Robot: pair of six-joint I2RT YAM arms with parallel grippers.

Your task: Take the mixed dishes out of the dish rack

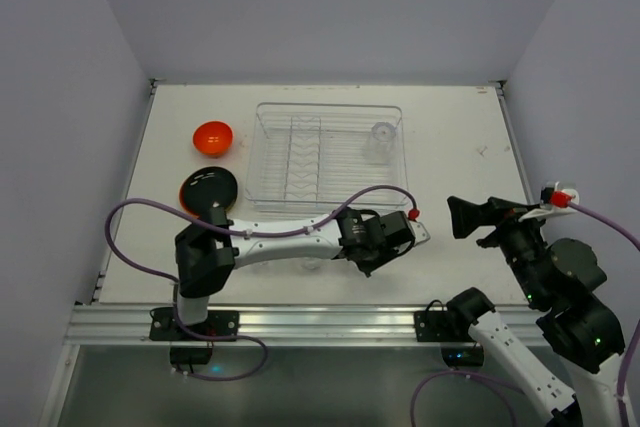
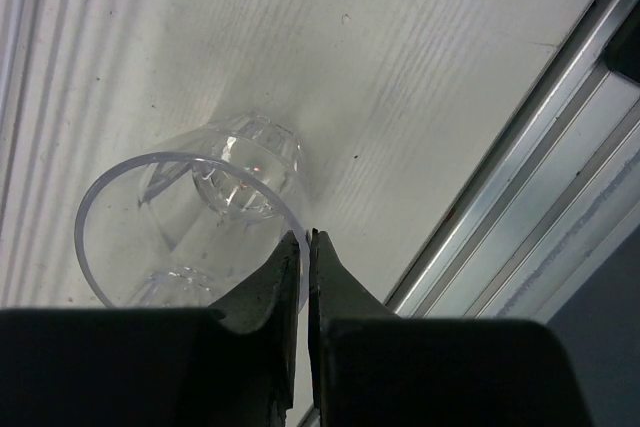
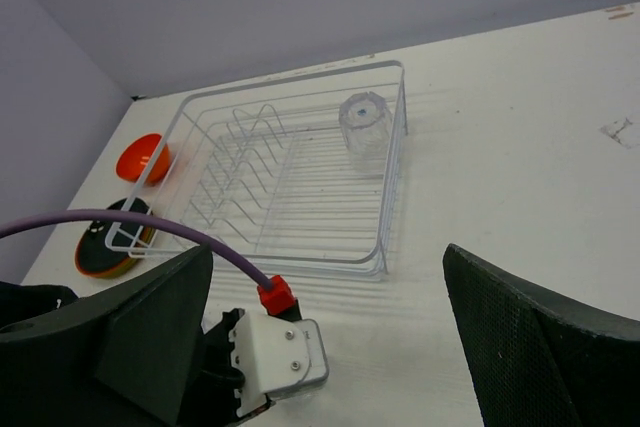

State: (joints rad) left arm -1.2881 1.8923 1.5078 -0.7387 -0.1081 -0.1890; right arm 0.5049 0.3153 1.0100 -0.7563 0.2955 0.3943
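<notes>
White table point(image 1: 470, 137), pale lavender walls point(image 1: 330, 7)

The top camera looks down from above the table's point(image 1: 460, 147) near edge. The left wrist camera sits close over that edge. The right wrist camera faces the far left corner, sharing the dish rack point(image 3: 290, 177) with the top view.

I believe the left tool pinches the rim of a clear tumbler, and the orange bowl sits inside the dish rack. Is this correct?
Not fully. The orange bowl is not inside the dish rack; it sits on the table left of it, as the top external view shows. The left tool does pinch the rim of a clear tumbler.
</notes>
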